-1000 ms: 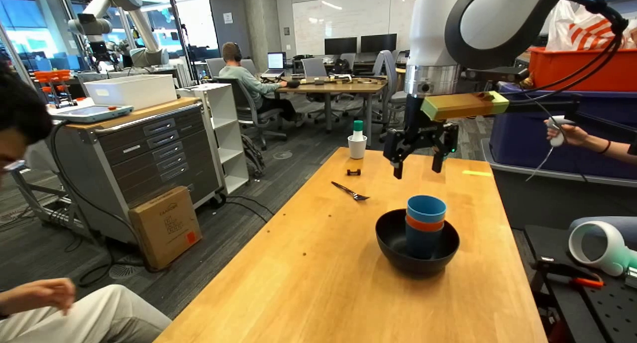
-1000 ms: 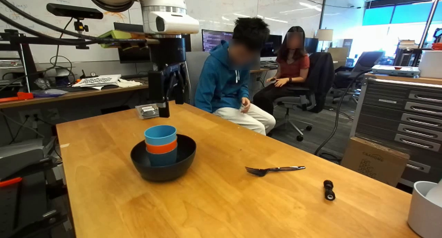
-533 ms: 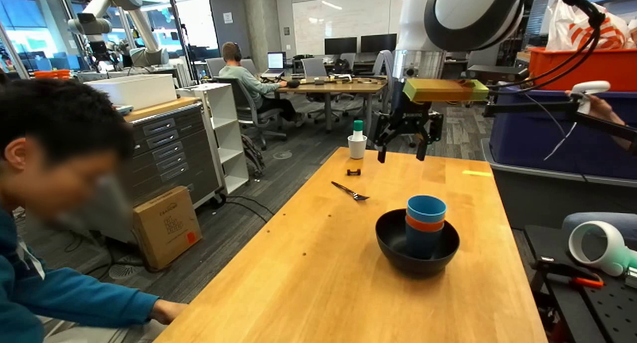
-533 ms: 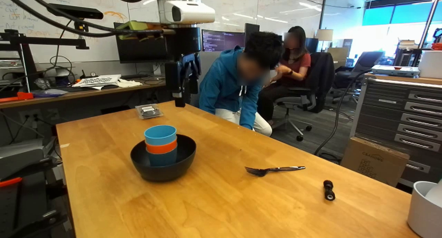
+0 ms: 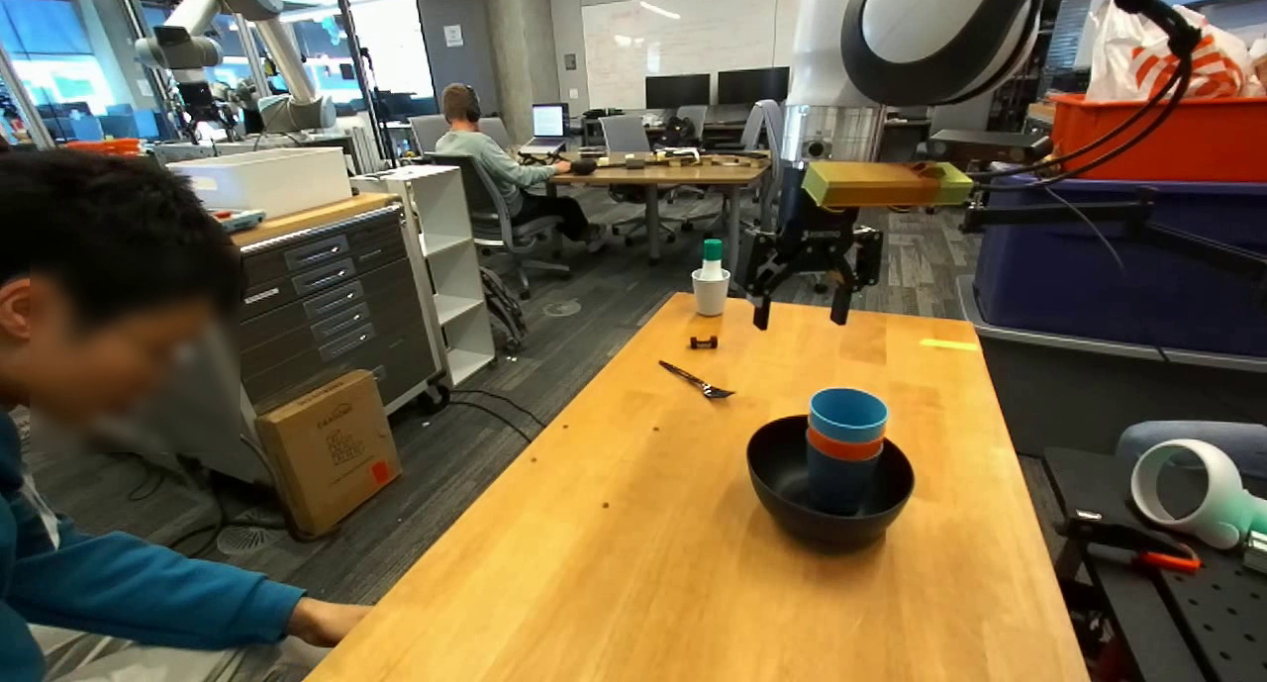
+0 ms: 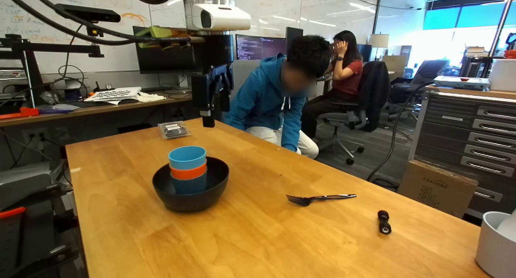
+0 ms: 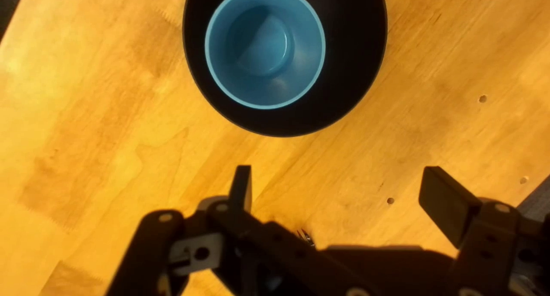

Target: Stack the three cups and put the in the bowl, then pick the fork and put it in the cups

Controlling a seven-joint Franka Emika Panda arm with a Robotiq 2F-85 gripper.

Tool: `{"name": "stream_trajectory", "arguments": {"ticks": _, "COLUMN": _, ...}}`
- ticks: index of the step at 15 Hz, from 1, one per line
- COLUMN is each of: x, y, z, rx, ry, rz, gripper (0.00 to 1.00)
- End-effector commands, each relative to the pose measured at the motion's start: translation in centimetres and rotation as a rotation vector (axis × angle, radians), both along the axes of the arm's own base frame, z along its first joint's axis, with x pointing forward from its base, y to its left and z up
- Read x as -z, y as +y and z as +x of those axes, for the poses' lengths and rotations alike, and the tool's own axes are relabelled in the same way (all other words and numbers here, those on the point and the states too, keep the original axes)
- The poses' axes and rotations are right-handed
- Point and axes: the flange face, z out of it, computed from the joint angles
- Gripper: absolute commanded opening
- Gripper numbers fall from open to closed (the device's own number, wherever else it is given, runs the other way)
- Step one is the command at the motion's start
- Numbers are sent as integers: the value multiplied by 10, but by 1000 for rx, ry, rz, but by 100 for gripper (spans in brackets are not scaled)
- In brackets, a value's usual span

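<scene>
Top down: light-blue plastic cup [image 6: 187,160], orange-red plastic cup [image 6: 188,173], dark teal-blue plastic cup [image 6: 189,184], all nested and upright. The stack stands inside a wide black round bowl [image 6: 191,203], left of centre in an exterior view.

Slender dark fork [image 5: 696,378] lies on the light-brown wooden table [image 5: 614,583], just right of centre in an exterior view, handle to upper left, tines to lower right, well apart from the bowl.

Black two-finger gripper [image 5: 801,314] hangs over the table, right of centre and higher in the frame than the bowl in an exterior view, tips down. Fingers [image 7: 447,201] are released: spread wide, pads facing each other, apart from both stack and fork.

Wrist view: gripper fills the bottom, bowl is cropped by the top edge, inside of the light-blue cup shows left of the bowl's middle. Fork tines peek out at bottom centre; gripper covers the part next to them.

Also in an exterior view: small black dumbbell-shaped piece [image 6: 384,222], lower right, near the fork's handle end; flat clear packet [image 6: 174,130], above the bowl in frame; person in a blue hoodie [image 6: 256,94] leaning at the table edge, upper centre.
</scene>
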Motion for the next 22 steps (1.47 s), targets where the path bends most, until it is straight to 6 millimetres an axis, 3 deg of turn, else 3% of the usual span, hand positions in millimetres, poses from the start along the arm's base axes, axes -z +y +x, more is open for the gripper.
{"name": "stream_trajectory", "arguments": {"ticks": 1, "x": 10, "y": 11, "z": 1, "rx": -14, "ry": 14, "rz": -8, "gripper": 100}}
{"name": "stream_trajectory", "arguments": {"ticks": 4, "x": 21, "y": 12, "z": 23, "rx": -13, "ry": 21, "rz": -19, "gripper": 100}}
{"name": "stream_trajectory", "arguments": {"ticks": 8, "x": 35, "y": -2, "z": 58, "rx": -6, "ry": 7, "rz": -43, "gripper": 100}}
{"name": "stream_trajectory", "arguments": {"ticks": 16, "x": 62, "y": -53, "z": 124, "rx": 43, "ry": -6, "rz": -52, "gripper": 100}}
{"name": "stream_trajectory", "arguments": {"ticks": 22, "x": 86, "y": -99, "z": 160, "rx": 60, "ry": 27, "rz": -102, "gripper": 100}}
